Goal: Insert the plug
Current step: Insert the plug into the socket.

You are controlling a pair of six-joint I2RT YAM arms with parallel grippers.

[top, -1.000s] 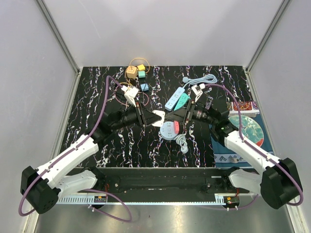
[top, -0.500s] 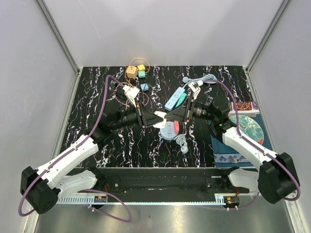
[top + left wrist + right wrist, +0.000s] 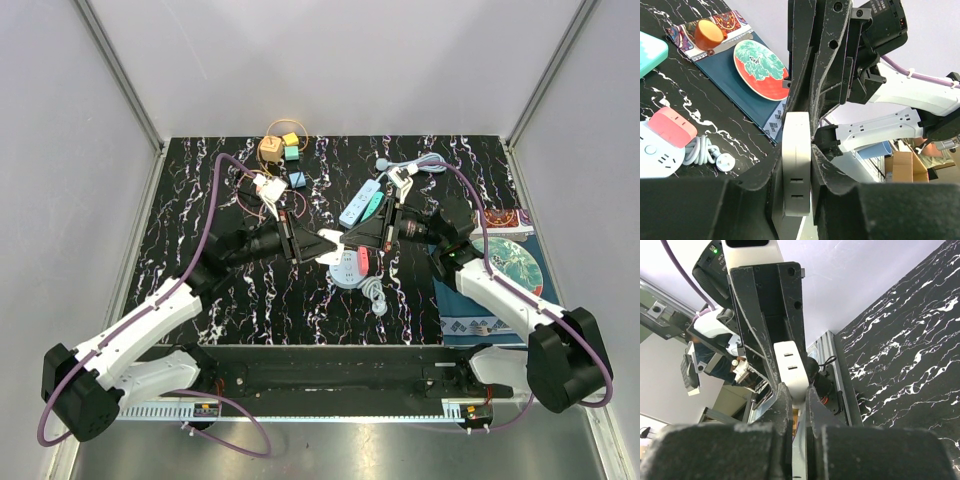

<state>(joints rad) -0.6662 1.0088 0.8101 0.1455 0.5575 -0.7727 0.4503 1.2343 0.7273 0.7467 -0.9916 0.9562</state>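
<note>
My left gripper is shut on a white socket block and holds it above the middle of the table. In the left wrist view the block stands on edge between my fingers, with two slots facing the camera. My right gripper meets it nose to nose from the right. In the right wrist view my right gripper is shut on the other end of the same slotted white block.
Below the grippers lies a round white and red power strip with a coiled cable. Blue and teal strips lie behind. Small cubes sit at the back. A placemat with a plate is on the right.
My right gripper has moved left and closed the gap to the white block in my left gripper. The left arm has hardly moved.
</note>
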